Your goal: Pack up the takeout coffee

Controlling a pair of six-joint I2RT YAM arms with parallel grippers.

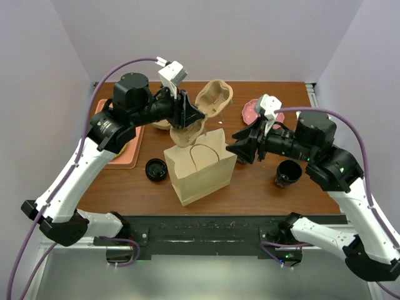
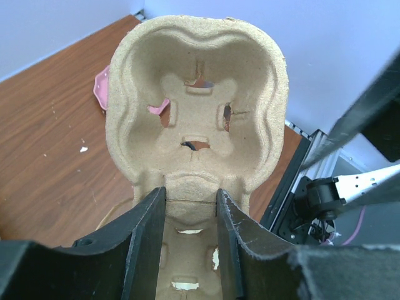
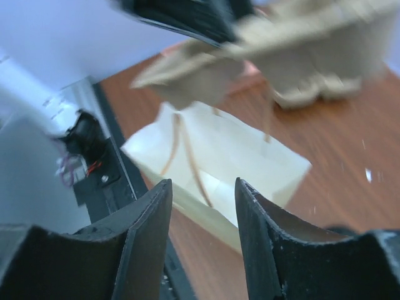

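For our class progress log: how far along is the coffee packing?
Done: the paper bag stands upright. In hand: the left claw holds the empty pulp carrier above the bag; the right claw is open beside it. Left: one black cup left of the bag, another right, both unpacked.

In front of me, the brown wooden tabletop carries a paper bag standing near its middle. A black coffee cup sits just left of it, and a second black cup is off to the right. There is a salmon tray on the left and a pink plate at the back.
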